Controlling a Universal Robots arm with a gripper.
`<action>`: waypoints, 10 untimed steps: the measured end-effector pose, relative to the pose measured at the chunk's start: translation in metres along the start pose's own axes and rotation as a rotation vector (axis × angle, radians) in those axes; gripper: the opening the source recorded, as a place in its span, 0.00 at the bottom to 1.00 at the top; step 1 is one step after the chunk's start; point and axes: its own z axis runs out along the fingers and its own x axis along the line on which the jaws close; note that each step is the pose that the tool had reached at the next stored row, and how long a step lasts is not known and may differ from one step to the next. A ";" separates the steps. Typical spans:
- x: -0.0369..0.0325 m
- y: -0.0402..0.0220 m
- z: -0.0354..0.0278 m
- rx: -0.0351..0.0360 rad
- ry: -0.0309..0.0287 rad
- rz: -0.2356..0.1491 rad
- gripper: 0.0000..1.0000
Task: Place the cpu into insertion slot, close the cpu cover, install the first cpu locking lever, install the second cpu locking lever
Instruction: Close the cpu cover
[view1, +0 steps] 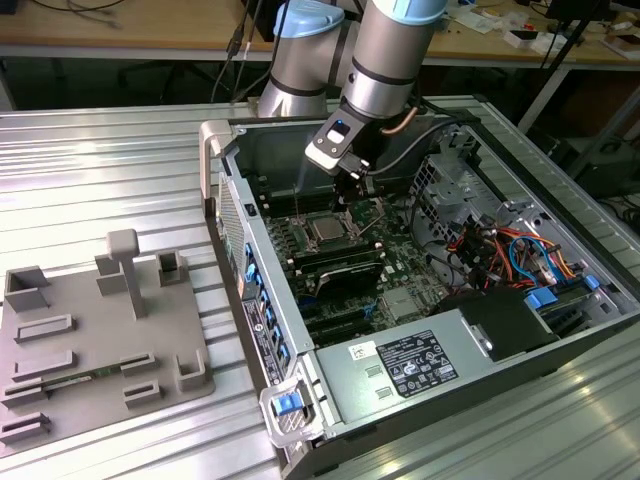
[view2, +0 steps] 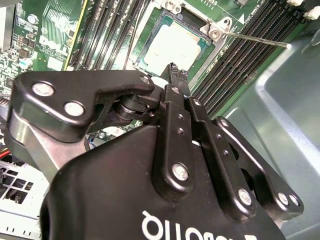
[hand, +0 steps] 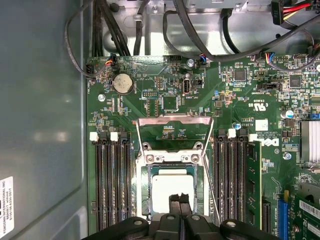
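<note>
The cpu (hand: 172, 187) lies flat in the insertion slot (hand: 144, 185), silver top up; the second wrist view shows the cpu (view2: 175, 45) too. The cpu cover (hand: 175, 120) is swung open, its silver frame standing clear of the socket on the far side. A thin locking lever (hand: 210, 185) runs along one side of the socket, and this lever (view2: 255, 38) sticks out unlatched in the second wrist view. My gripper (hand: 179, 200) hovers just above the cpu's near edge with fingers together and nothing between them. In the exterior view my gripper (view1: 360, 188) hangs inside the open computer case over the cpu (view1: 325, 232).
Long black memory slots (hand: 112, 185) flank the socket on both sides. Cables (hand: 200, 30) cross beyond the board. The case wall (hand: 42, 125) stands close by. A white-labelled grey box (view1: 415, 362) fills the case's near end. A grey fixture plate (view1: 100, 340) lies at the exterior view's left.
</note>
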 end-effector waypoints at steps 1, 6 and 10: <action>0.0000 0.0000 -0.0002 0.0001 -0.0001 0.000 0.11; -0.0001 0.0000 -0.0019 0.0001 -0.0002 0.000 0.11; -0.0001 0.0000 -0.0040 0.0000 0.0000 0.000 0.11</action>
